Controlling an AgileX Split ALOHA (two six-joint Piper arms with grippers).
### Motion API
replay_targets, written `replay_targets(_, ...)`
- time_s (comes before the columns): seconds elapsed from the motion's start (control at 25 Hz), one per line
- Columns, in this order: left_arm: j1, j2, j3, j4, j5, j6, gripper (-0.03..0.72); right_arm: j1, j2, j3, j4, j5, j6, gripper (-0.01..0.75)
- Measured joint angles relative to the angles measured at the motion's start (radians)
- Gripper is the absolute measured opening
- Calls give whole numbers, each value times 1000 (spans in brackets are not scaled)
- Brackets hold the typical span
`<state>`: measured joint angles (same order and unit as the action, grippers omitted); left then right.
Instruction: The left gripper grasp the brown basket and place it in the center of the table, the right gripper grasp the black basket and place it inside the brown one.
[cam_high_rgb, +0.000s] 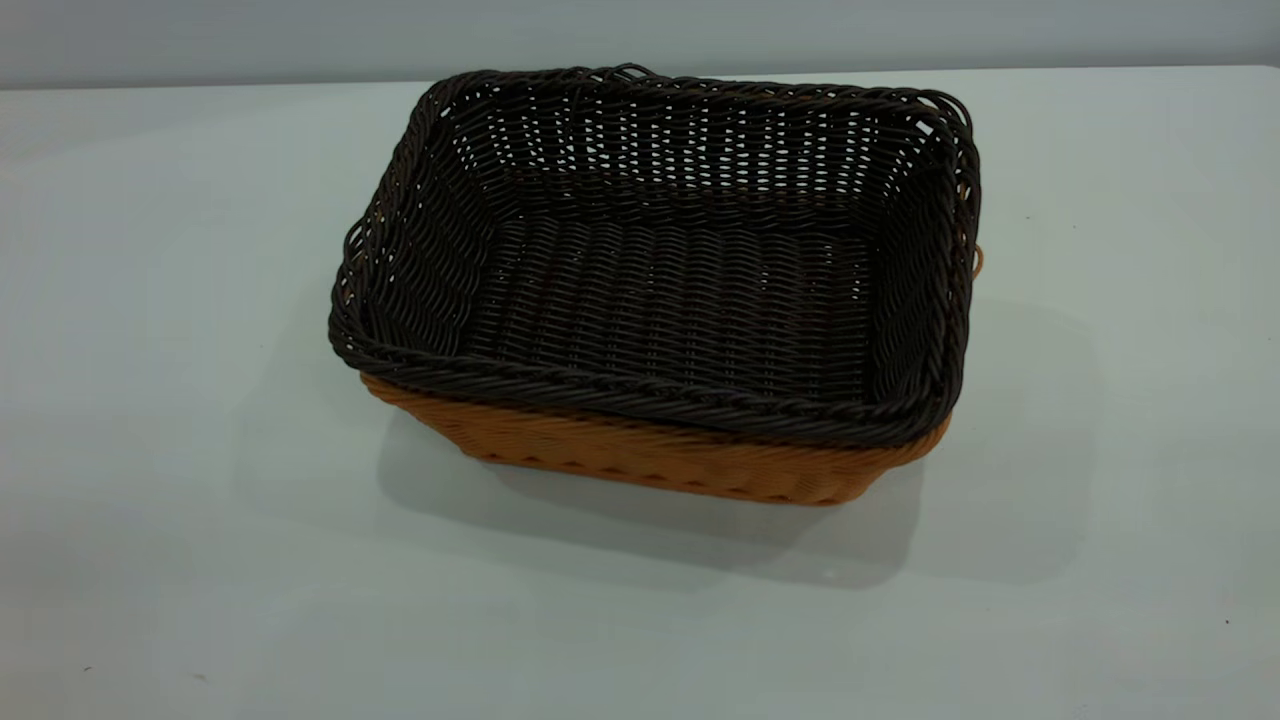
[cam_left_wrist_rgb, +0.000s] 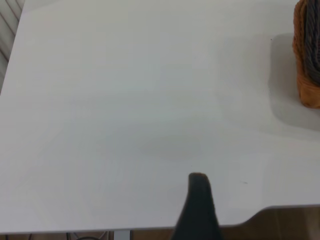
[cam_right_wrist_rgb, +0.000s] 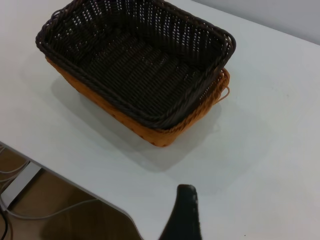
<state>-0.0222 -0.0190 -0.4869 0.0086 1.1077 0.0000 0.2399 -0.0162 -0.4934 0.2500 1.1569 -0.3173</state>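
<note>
The black basket (cam_high_rgb: 660, 270) sits nested inside the brown basket (cam_high_rgb: 640, 455) near the middle of the table (cam_high_rgb: 160, 400). Only the brown basket's lower wall and one loop handle show beneath the dark rim. The right wrist view shows both baskets, the black basket (cam_right_wrist_rgb: 135, 65) inside the brown basket (cam_right_wrist_rgb: 165, 135). My right gripper (cam_right_wrist_rgb: 225, 202) hangs above the table's edge, away from them, open and empty, with one finger (cam_right_wrist_rgb: 184, 210) in view. My left gripper (cam_left_wrist_rgb: 248, 200) is open and empty over bare table, one finger (cam_left_wrist_rgb: 199, 200) showing. The brown basket's end (cam_left_wrist_rgb: 306, 60) is far off. Neither gripper shows in the exterior view.
The table edge (cam_left_wrist_rgb: 280, 207) runs close to the left gripper, and another edge (cam_right_wrist_rgb: 75, 182) runs close to the right gripper. Cables (cam_right_wrist_rgb: 30, 215) lie on the floor below it. A grey wall (cam_high_rgb: 640, 35) stands behind the table.
</note>
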Motion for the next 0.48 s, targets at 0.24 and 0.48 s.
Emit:
replay_targets(0.24, 0, 0, 0, 0, 0, 0, 544, -67, 0, 0, -4, 1, -3, 588)
replay_targets(0.48, 0, 0, 0, 0, 0, 0, 544, -178, 0, 0, -105, -15, 78, 574)
